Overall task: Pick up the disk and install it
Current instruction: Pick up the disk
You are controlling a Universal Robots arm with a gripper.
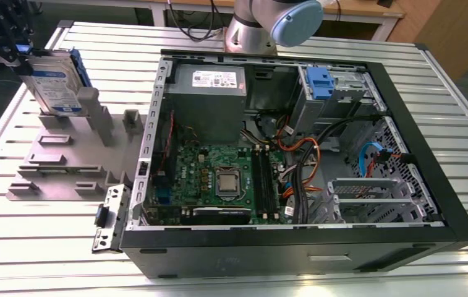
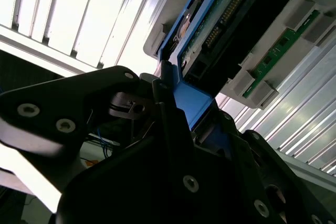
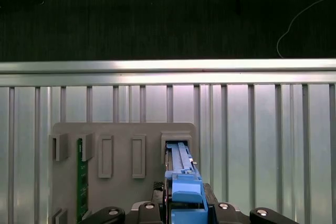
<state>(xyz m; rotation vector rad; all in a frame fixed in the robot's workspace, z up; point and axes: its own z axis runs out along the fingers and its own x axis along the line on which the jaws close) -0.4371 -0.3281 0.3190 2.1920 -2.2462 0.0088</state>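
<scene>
Gripper is clamped on the disk by its blue bracket at the top edge, prob so it lifts straight out. Disk's upright in the grey holder slot on the bench, w/ the open PC case just beside.

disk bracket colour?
Blue. The bracket on the disk shows best in the first wrist view.

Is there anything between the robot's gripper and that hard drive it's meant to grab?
Nothing visible. The gripper clasps the blue-framed silver-grey hard drive by its top edge, upright in the grey plastic holder.
</scene>
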